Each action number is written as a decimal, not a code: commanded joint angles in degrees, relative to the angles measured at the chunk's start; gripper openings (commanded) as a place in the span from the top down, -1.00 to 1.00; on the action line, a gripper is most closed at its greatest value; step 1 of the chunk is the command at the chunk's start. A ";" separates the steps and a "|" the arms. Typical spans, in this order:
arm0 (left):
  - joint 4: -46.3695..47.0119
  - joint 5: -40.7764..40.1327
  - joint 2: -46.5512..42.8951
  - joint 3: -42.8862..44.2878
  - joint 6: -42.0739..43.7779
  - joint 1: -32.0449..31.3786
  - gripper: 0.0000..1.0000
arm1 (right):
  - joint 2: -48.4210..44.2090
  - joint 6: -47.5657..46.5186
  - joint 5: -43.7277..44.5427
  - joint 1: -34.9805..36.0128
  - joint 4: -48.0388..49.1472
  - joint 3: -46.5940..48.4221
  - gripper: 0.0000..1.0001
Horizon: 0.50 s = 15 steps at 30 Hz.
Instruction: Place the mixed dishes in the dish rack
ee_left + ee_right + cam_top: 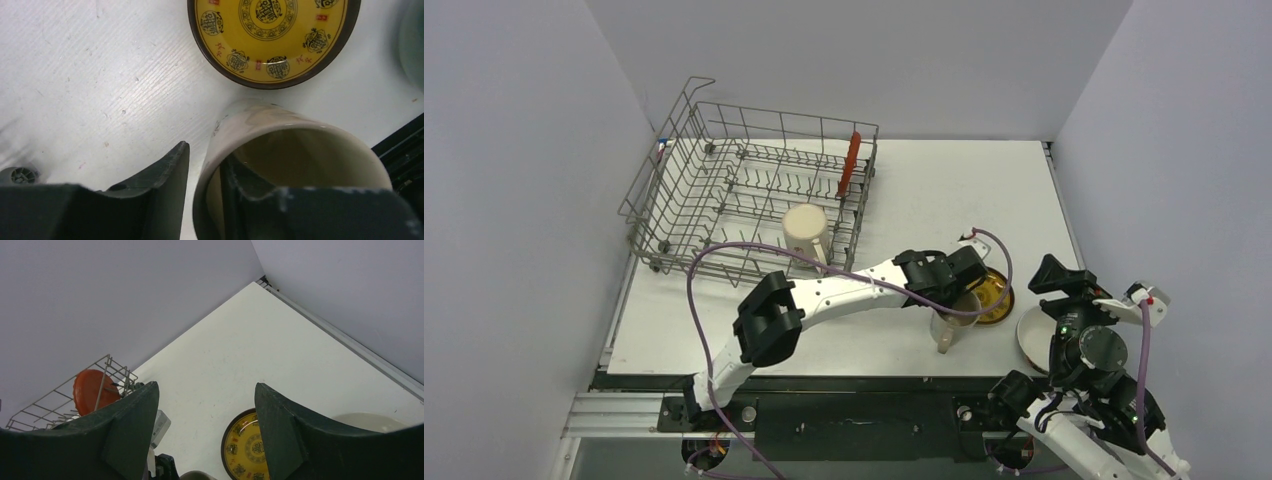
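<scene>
yellow saucer [272,40]: top cut off at edge | white bowl [1031,335]: part hid behind R arm [1089,350] | mug [260,125]: base unseen

Left arm reaches rightward, left gripper [206,154] down, narrowly parted; right arm folded, right gripper [206,387] wide apart.

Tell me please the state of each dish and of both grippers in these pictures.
red plate, standing on edge in the dish rack
cream mug, inside the rack
cream mug, mouth up on the table
left gripper, one finger inside the mug, one outside
yellow saucer, flat on the table, face up
white bowl, on the table, partly hidden
right gripper, open, empty
</scene>
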 commanded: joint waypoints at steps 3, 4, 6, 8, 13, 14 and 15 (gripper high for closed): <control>-3.81 -4.04 -0.62 2.81 0.10 -0.43 0.82 | -0.28 2.87 0.89 -0.12 -3.65 1.87 -0.32; -3.75 -4.28 -2.07 1.78 0.17 -0.38 0.90 | -0.08 3.32 0.73 -0.15 -4.11 2.05 -0.32; -2.31 -4.97 -4.93 -0.28 1.00 -0.34 0.98 | 0.45 4.33 -0.01 -0.16 -4.50 2.34 -0.32; -1.06 -5.82 -7.98 -2.39 1.52 -0.34 1.00 | 1.80 4.50 0.06 -0.17 -3.84 2.14 -0.33; 3.93 -6.93 -19.53 -9.65 1.53 -0.07 1.00 | 6.91 3.41 0.60 -0.12 -2.88 3.79 -0.36; 4.78 -6.79 -21.11 -12.37 1.49 0.15 1.00 | 8.20 3.24 0.29 -0.15 -2.32 3.59 -0.36; 6.21 -6.76 -24.31 -13.71 1.44 0.26 1.00 | 8.82 2.93 -0.39 -0.17 -1.51 3.53 -0.37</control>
